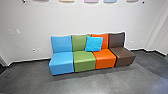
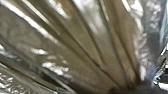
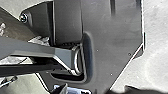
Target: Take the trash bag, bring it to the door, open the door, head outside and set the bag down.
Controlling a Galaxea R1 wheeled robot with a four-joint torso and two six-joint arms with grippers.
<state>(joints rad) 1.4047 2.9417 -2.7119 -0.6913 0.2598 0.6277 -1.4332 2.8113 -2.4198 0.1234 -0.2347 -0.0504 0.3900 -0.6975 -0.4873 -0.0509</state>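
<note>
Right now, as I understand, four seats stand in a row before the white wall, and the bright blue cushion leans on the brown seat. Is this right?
Not quite; the cushion's place is wrong. In the head view, the bright blue cushion leans where the green seat and the orange seat meet. The rest is right.

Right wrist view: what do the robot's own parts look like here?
A wide, dark grey plate with a slanted corner edge and a round fitting, plus a jointed bar, grey, ending in a pale, curved rim.
</note>
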